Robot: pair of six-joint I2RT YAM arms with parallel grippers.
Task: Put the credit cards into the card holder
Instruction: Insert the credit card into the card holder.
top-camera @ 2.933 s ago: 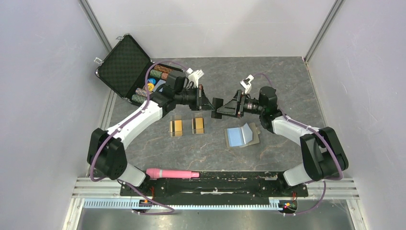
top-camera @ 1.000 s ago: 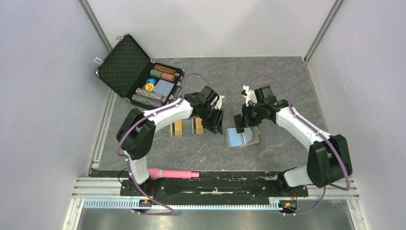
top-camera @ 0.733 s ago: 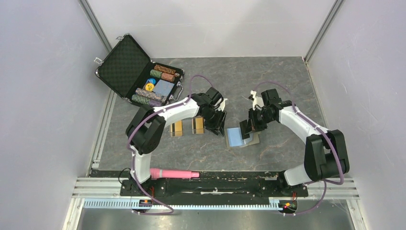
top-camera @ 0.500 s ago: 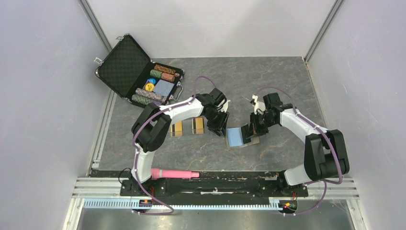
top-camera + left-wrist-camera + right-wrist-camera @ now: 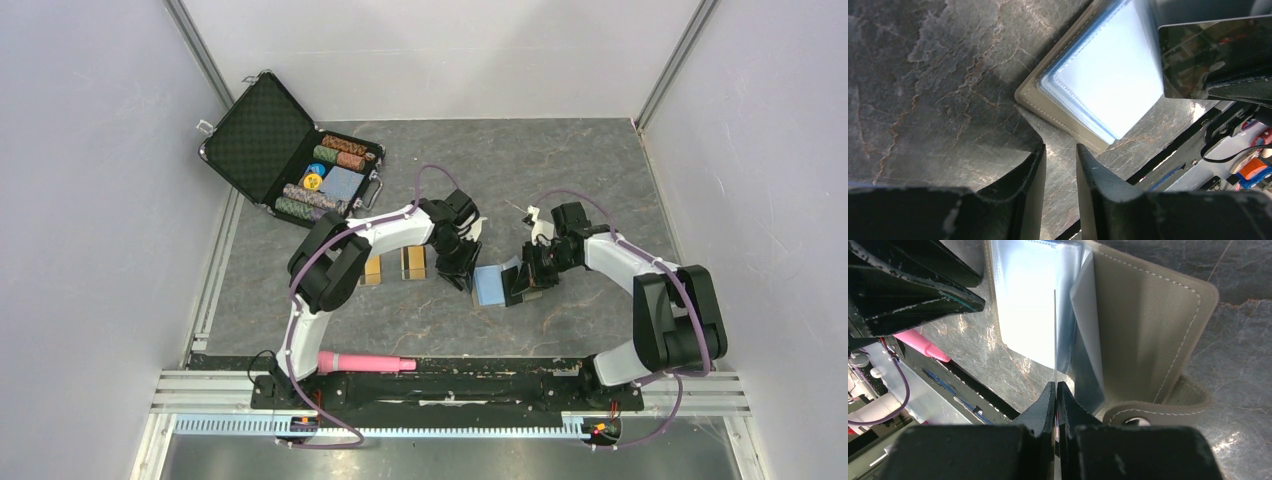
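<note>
— Chips in ridged stacks fill the black diamond-quilted case (image 5: 265, 140) at far left. What lies nearer the middle?
— A smooth pink marker (image 5: 360, 362) by the arm bases. Then the left gold card (image 5: 372, 268) and the right gold card (image 5: 414, 262), flat rectangles with pale clear edges, side by side on the grey veined table (image 5: 580, 170).
— And the left gripper (image 5: 1060, 150)?
— Its dark wedge-shaped jaws stand slightly parted over bare table, gripping nothing, just off a corner of the card holder (image 5: 1148, 330).
— The holder itself?
— Open, taupe with pale stitching, rounded corners and a snap tab, with glossy pale-blue sleeves inside. The right gripper (image 5: 1055, 385) is clenched on the black card (image 5: 1215, 55), mirror-glossy and held on edge at the fanned sleeves. Whether it has entered one cannot be told.
— What changed?
— Nearly three seconds ago both arms met high over the table's middle. A second ago the left gripper hung by the right gold card; it has since crossed to the holder, and the right has dropped onto it.
</note>
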